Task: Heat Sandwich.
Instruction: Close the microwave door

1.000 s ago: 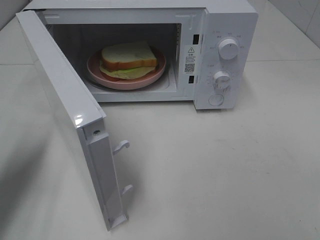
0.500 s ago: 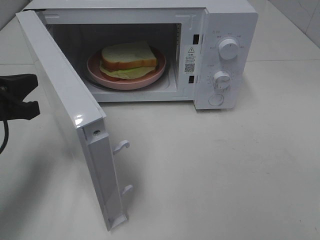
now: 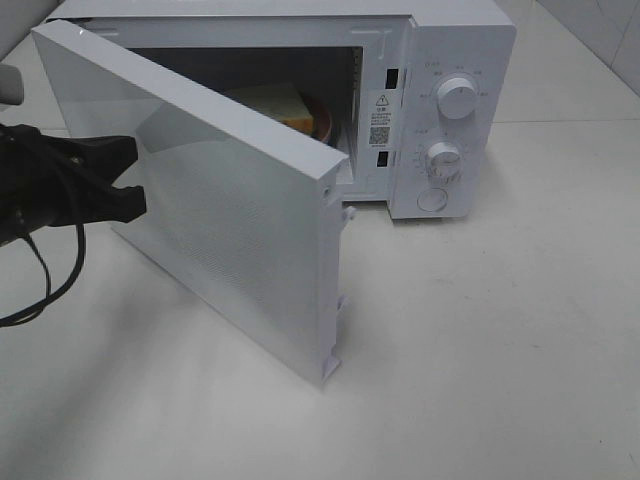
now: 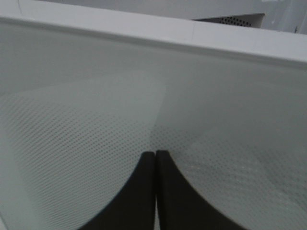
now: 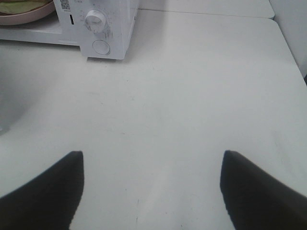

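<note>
While the left end effector (image 4: 156, 158) is clenched, fingertips together against the outer face of the microwave door (image 3: 240, 230), the right end effector (image 5: 151, 191) hangs released, fingers wide apart above the counter (image 3: 480, 350); the counter is pale and matte; the white microwave (image 3: 460, 40) stands toward its rear, with tiled wall (image 3: 600, 25) behind; inside the cavity the sandwich (image 3: 283, 100) lies on a pink plate (image 3: 323, 120), only a corner of each showing past the door; half a second earlier the door stood wide open with the left end effector at the view's left edge; the door is now about half closed.
</note>
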